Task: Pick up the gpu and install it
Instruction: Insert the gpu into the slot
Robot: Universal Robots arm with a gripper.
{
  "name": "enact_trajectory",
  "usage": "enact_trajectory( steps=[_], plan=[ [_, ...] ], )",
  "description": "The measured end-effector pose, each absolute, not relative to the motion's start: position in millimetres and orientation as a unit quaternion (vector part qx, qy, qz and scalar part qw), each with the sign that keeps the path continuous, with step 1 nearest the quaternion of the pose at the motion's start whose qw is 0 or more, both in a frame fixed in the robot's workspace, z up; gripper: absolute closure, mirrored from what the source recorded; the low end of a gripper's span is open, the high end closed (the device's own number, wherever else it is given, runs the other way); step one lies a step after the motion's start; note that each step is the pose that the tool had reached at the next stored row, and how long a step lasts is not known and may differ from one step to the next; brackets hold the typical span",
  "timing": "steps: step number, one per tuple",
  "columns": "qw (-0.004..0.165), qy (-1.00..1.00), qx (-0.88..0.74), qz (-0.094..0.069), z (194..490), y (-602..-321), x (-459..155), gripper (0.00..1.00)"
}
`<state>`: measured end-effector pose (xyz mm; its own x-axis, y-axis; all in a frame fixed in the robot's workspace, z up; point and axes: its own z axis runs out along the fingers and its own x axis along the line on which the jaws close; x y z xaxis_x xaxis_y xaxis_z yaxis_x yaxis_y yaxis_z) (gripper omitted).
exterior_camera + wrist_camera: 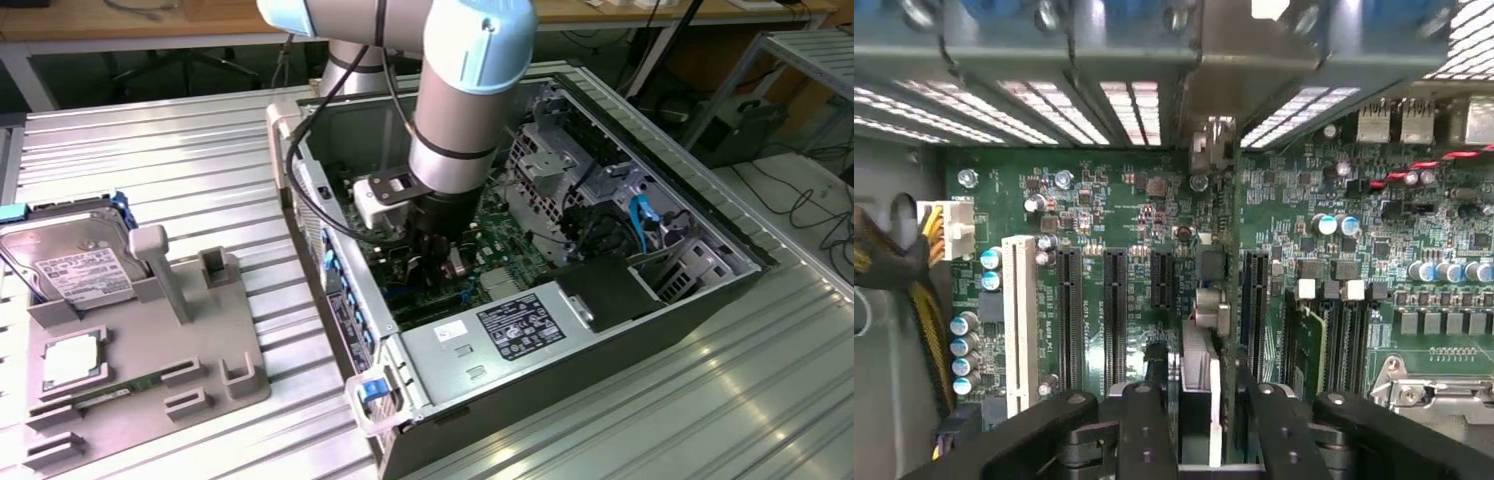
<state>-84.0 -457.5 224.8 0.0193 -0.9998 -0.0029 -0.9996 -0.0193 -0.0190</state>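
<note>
- One arm works here, reaching down into the open computer case (320,200) that lies on its side on the ribbed metal bench (174,150).
- The gpu (1202,350) stands on edge on the motherboard (1114,210), in line with one of the long black slots. By the look of it, it is seated or very nearly so.
- Its long axis runs from between the pincer's jaws straight out to the silver bracket (1212,140), which meets the slotted rear wall of the case. In the exterior view that wall lies at about 9 o'clock from the pincer (441,255).
- The pincer straddles the card's near end, one jaw on each face. A dark gap shows beside the card on at least one side, so I read the pincer as released rather than clamping.
- The card lies directly under and between the jaws, neither ahead nor aside.
- At 9 o'clock of the case in the exterior view, well apart, a grey fixture tray (200,350) carries the hard drive (80,265).
</note>
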Motion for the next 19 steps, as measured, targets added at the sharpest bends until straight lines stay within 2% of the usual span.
enact_trajectory(
  steps=[10, 16, 17, 18, 19],
  plan=[
    [0.008, 0.700, -0.714, -0.006, 280, -458, -84, 0.65],
    [0.009, 0.700, -0.714, -0.007, 301, -458, -84, 0.65],
    [0.009, 0.700, -0.714, -0.007, 301, -458, -84, 0.66],
    [0.009, 0.700, -0.714, -0.007, 301, -458, -84, 0.73],
    [0.009, 0.700, -0.714, -0.007, 301, -458, -84, 0.73]
  ],
)
